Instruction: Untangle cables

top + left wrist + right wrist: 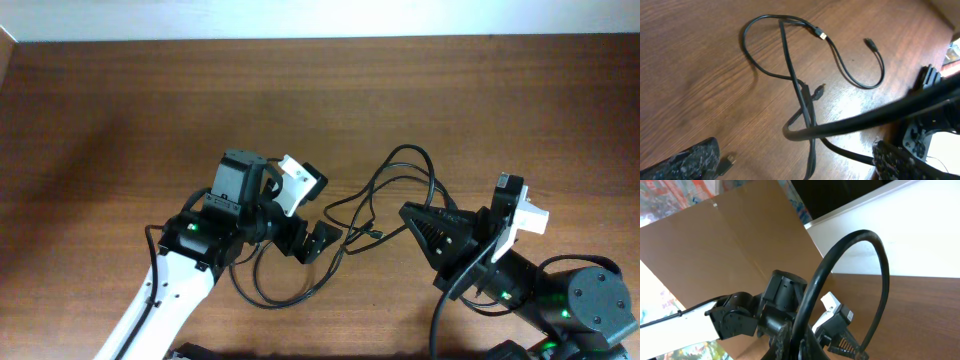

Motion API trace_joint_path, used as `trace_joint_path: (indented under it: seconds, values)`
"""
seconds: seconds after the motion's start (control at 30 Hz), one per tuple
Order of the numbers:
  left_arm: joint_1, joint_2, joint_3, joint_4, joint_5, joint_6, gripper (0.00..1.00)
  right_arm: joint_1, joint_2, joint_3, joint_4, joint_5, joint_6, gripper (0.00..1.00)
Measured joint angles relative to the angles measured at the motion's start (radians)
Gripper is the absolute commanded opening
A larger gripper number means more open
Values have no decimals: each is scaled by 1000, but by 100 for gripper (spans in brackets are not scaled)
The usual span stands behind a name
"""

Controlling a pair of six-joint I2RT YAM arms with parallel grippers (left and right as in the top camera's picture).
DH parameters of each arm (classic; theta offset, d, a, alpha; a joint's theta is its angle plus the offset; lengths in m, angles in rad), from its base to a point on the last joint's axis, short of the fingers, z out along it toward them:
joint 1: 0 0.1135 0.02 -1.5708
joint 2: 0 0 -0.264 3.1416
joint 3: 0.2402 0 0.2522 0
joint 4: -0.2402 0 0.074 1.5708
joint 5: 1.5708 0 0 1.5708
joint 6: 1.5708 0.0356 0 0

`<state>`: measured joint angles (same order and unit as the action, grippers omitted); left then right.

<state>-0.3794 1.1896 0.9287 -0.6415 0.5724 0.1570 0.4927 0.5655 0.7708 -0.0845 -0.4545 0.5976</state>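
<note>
Several thin black cables (400,165) lie tangled on the wooden table between the two arms, one loop (270,295) reaching under my left arm. My left gripper (308,240) is open well above the tangle's left part. In the left wrist view the cables (785,50) cross between its fingers (690,160), with metal-tipped plugs (822,35) lying loose and one raised strand (865,117) running off right. My right gripper (408,212) is shut on a cable at the tangle's right side. In the right wrist view that cable (850,245) arches up from the closed gripper (800,345).
The wooden table (150,100) stretches out to the left and back. A pale wall (900,235) and a brown board (730,245) stand beyond the table's far edge. My left arm (740,317) sits close in front of the right gripper.
</note>
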Motion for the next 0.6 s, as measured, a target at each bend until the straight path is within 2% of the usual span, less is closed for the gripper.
trace_joint_path:
  seconds: [0.37,0.6]
  values:
    - [0,71,0,3,-177,-108,99,0,0,0,0,-19,0,4]
    - [0,177,0,52,-210,-164,99,0,0,0,0,-26,1,4]
